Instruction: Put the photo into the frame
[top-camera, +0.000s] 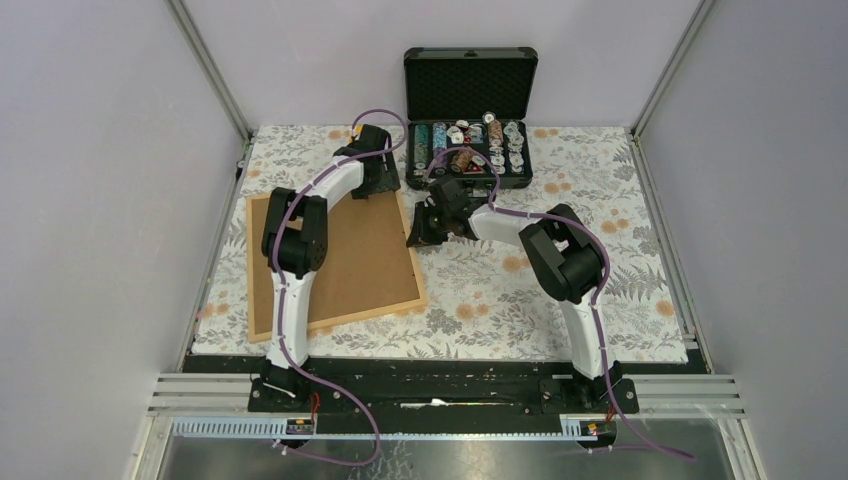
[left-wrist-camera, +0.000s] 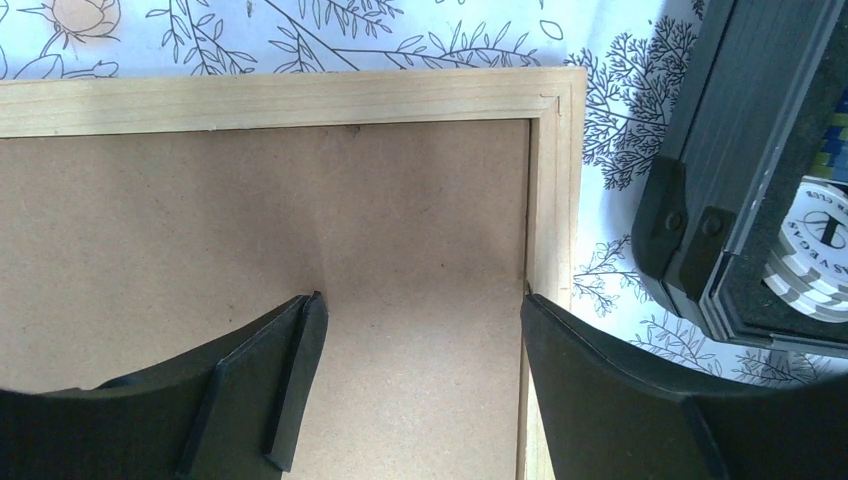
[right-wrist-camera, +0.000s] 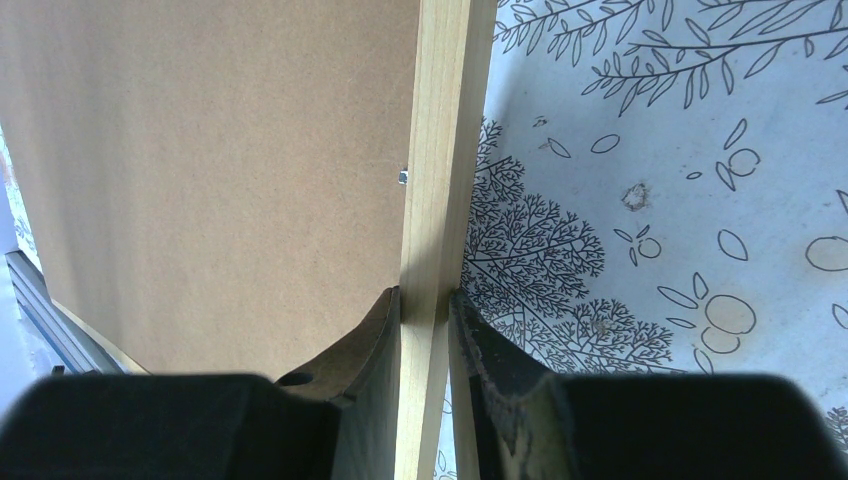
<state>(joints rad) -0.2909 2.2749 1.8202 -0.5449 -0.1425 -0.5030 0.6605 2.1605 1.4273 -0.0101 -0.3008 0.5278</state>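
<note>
Closest to the lens, the right hand (right-wrist-camera: 425, 300) is clamped on the right-side rail of the frame (right-wrist-camera: 440, 150), one finger inside against the brown backing board (right-wrist-camera: 200, 150) and one outside. Over the frame's far right corner, just beside the open black case (top-camera: 470, 90), the left hand (left-wrist-camera: 420, 300) has its fingers spread apart. Frame and board lie on the left half of the floral surface (top-camera: 560, 300).
</note>
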